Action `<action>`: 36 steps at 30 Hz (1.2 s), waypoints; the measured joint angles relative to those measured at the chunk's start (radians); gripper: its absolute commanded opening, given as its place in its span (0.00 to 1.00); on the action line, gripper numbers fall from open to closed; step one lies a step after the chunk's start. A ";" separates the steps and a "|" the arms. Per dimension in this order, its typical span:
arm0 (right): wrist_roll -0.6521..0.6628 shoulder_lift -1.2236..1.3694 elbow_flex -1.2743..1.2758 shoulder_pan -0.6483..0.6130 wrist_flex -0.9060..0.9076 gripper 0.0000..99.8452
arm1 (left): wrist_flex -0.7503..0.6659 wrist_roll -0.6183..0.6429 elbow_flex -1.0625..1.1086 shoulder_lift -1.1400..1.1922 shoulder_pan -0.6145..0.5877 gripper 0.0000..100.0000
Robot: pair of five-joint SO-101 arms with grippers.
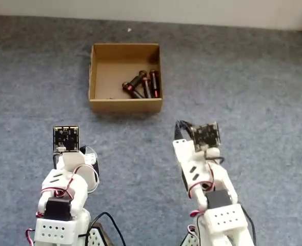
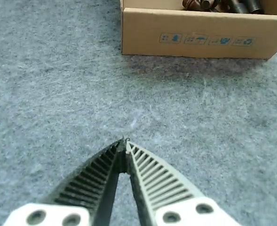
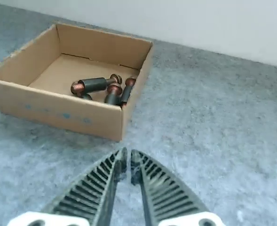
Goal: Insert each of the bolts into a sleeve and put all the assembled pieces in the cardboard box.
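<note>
1. cardboard box (image 1: 125,106) sits open-topped on the grey carpet-ish surface (image 1: 253,102), well ahead of both arms.
2. assembled pieces (image 1: 142,84) are dark w/ coppery ends, looks like 4 of them. They lie flat inside the box, bunched up by its right wall in the high view, nearer the front wall.
3. left gripper (image 2: 125,141): jaws clenched, tips touching, empty. It hangs low over the surface, apart from the box's front wall.
4. right gripper (image 3: 127,154): jaws pinched together too, just a thin slit btwn tips, gripping nothing. It points toward the box's near corner, not touching it.
5. left arm (image 1: 63,177) and right arm (image 1: 208,177) are side by side at the near edge.
</note>
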 measured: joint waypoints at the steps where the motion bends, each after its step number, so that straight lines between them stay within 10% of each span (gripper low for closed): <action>1: 0.000 -0.052 0.021 0.003 0.034 0.00 | 0.000 0.000 0.000 0.000 0.000 0.01; 8: 0.000 -0.417 0.037 0.011 0.324 0.00 | 0.000 0.000 0.000 0.000 0.000 0.01; 36: 0.000 -0.425 0.037 0.041 1.036 0.00 | -0.002 0.000 0.002 0.000 0.000 0.01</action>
